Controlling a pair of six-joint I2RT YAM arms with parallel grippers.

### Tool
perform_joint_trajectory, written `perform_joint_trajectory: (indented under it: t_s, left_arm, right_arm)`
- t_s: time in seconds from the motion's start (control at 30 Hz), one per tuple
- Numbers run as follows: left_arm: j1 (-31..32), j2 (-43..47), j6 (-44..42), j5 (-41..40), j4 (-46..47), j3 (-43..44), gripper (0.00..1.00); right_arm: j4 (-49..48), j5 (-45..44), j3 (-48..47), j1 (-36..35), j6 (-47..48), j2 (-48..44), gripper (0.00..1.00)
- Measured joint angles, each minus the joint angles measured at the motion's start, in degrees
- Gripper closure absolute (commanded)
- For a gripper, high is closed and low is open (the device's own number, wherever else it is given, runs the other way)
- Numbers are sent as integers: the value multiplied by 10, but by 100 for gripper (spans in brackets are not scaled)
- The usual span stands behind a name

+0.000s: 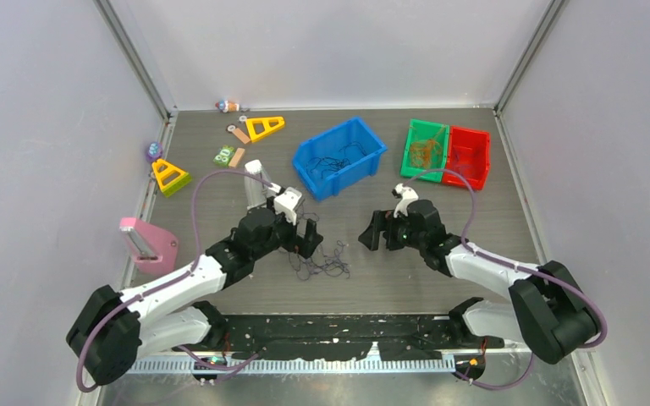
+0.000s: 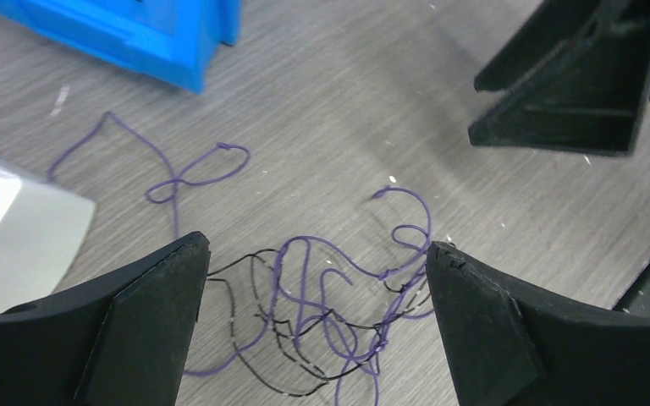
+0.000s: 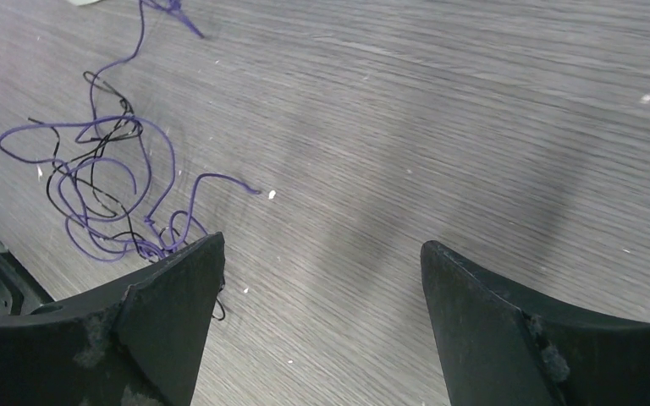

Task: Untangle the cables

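The cables (image 1: 322, 260) are a loose tangle of hair-thin purple and black strands lying flat on the grey table between the two arms. My left gripper (image 1: 308, 240) hovers over the tangle's left part. In the left wrist view it (image 2: 316, 247) is open wide, with the cables (image 2: 306, 296) on the table between and below its fingers, and nothing is pinched. My right gripper (image 1: 378, 233) is open to the right of the tangle. In the right wrist view it (image 3: 322, 245) frames bare table, with the cables (image 3: 101, 161) off to its left.
A blue bin (image 1: 338, 156) holding thin dark wires stands behind the tangle. A green bin (image 1: 425, 148) with orange wires and a red bin (image 1: 467, 156) are at the back right. Yellow triangles (image 1: 264, 127), a pink piece (image 1: 148, 245) and a silver part (image 1: 256, 182) lie to the left.
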State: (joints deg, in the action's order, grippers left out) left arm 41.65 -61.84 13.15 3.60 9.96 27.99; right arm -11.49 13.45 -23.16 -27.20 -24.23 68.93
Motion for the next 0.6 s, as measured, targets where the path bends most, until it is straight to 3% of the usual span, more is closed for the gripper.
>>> perform_joint_trajectory:
  t_s: [0.33,0.47,0.6]
  left_arm:
    - [-4,75,35,-140,-65,-8,4]
    - [-21,69,49,-154,-96,-14,10]
    - [-34,26,58,-138,-103,-14,13]
  right_arm:
    - [-26,-16,-44,-77,24,60,10]
    - [-33,-24,-84,-113,33,102,14]
    - [-37,-29,-118,-146,33,149,23]
